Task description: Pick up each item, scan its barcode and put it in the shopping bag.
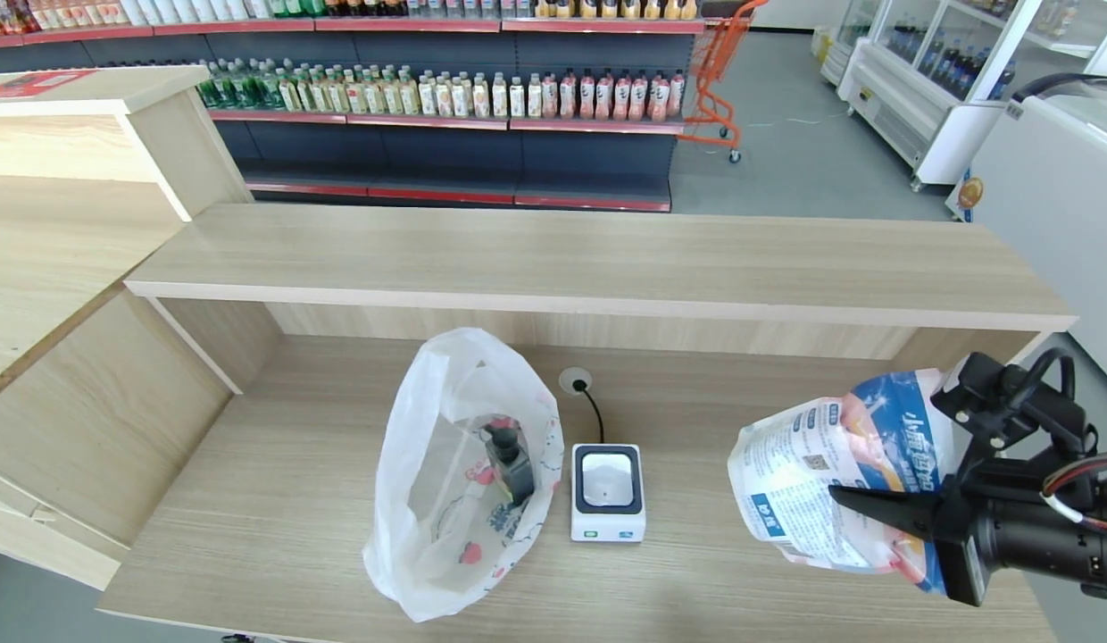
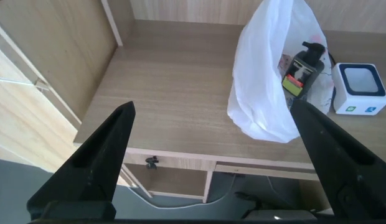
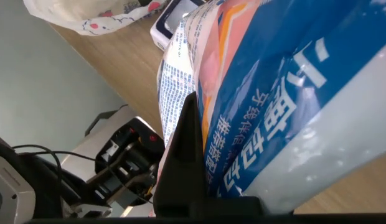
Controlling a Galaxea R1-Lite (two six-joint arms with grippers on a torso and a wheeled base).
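Two pincers: right pincer (image 1: 861, 505) clamps the pouch (image 1: 830, 464); left pincer (image 2: 213, 106), spread wide, empty, faces the bottle (image 2: 302, 68).

The pouch (image 1: 817, 469) bears large white characters on blue, plus small print.

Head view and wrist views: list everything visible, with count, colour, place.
counter: one, light wood
scanner: one, white with dark window, mid-counter
shopping bag: one, translucent white, on the counter left of the scanner
pump bottle: one, dark, inside the shopping bag
pouch: one, white, blue and pink, held above the counter's right end
drink shelves: bottles in rows, behind the counter
trolley: one, orange, at the shelves' right end
left hand: open, near the counter's front left
right hand: shut on the pouch
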